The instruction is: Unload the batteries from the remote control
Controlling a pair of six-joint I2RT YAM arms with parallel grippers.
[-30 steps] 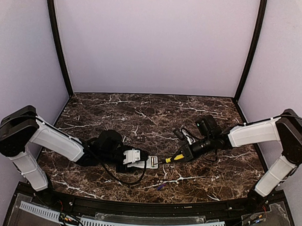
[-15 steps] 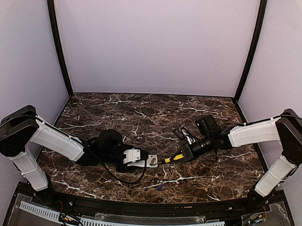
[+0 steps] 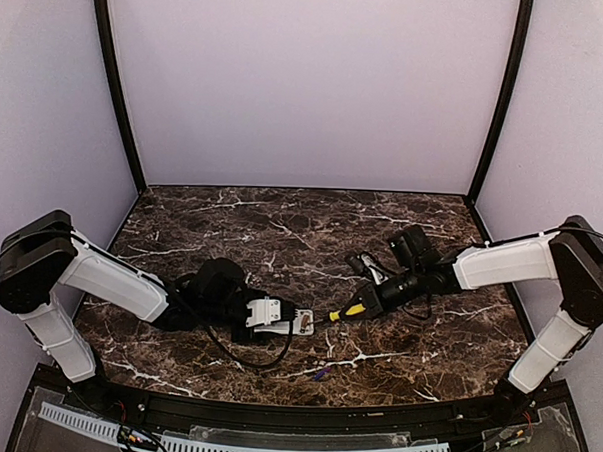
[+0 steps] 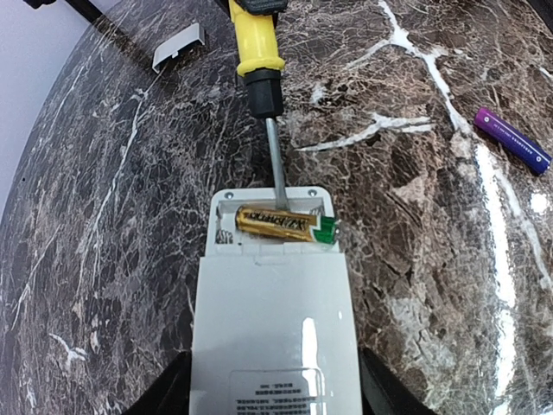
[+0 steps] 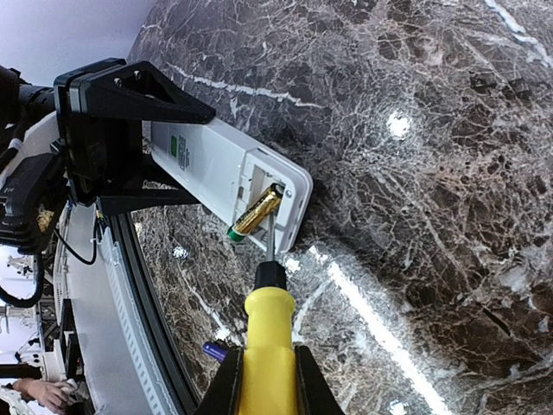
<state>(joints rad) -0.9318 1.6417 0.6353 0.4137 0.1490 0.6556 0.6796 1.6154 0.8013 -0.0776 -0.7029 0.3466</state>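
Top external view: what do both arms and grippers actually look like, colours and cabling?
Left arm and right arm match: white link shells, bulky black joint housings. The left gripper is black with a white block; the right gripper is black. A thin black cable loops beside the left wrist. No markings legible.

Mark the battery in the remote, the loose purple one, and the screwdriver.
Gold cylindrical battery (image 4: 281, 223): left wrist view, its middle.
Purple cylindrical battery (image 4: 511, 140): left wrist view, its middle.
Yellow-handled metal screwdriver (image 4: 257, 39): left wrist view, the handle.
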